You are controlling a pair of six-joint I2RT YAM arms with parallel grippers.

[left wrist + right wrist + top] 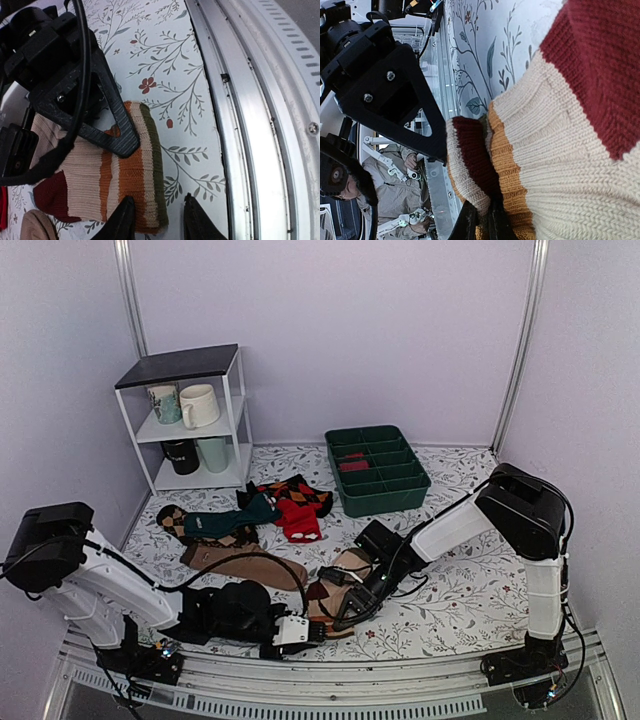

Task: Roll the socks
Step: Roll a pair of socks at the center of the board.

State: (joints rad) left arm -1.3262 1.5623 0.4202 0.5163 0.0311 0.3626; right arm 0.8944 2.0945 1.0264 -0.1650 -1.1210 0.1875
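- Left pincer [157, 224] stood part open, its fingertips [122, 222] astride the olive-edged fold of the socks [130, 175]; bare tablecloth showed between the knit and the outer fingertip, so I read it as gripping nothing
- Right pincer [482, 222] was closed narrow, with a fold of the striped knit running in between its tips, next to the curled maroon toe; seen from the left wrist, one of its black fingers lay across the stripes
- Socks sat at the near edge of the table [470, 580], between the two pincers and just beside the metal rail [250, 125]; from above, the peach part ran away from the arms toward the middle of the table
- Progress, my judgement: early. Only the toe and striped foot looked turned over on themselves, one short fold at most; the maroon heel and the beige leg lay flat and unrolled
- Left to do, as I judged it: take the folded end firmly, turn it up the full length of the leg, then secure the cuff so the bundle holds
- Plain brown sock [245, 562], argyle socks [295, 502] and green bin [378, 472] lay well apart from both pincers
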